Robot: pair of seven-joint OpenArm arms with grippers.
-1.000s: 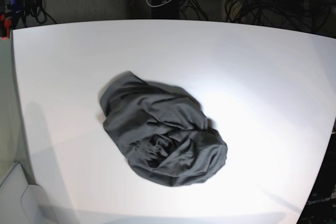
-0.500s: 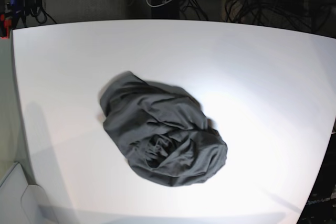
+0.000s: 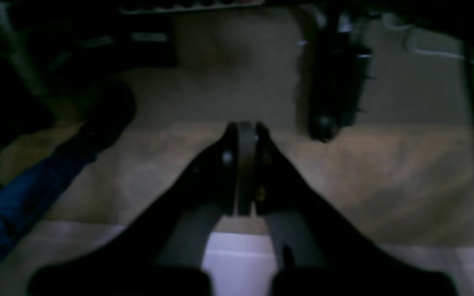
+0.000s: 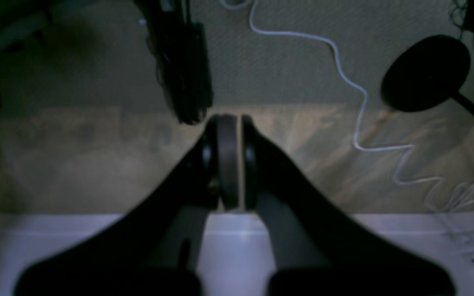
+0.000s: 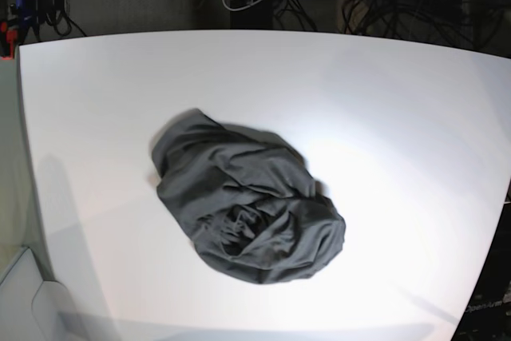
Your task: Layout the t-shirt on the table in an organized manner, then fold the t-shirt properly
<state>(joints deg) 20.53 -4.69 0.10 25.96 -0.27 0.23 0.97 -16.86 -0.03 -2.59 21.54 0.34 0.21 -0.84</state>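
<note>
The t-shirt (image 5: 246, 204) lies crumpled in a dark heap near the middle of the table (image 5: 399, 101), with bare white surface on every side out to the rounded edges. The left gripper (image 3: 245, 135) and right gripper (image 4: 228, 127) (each beyond a table edge, above floor) have fingers pressed together, holding nothing.

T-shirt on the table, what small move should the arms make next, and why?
Probably open both grippers and bring them down toward the t-shirt. It lies crumpled in a heap on the table, while the left gripper and right gripper are shut, empty and beyond the table's edge.
</note>
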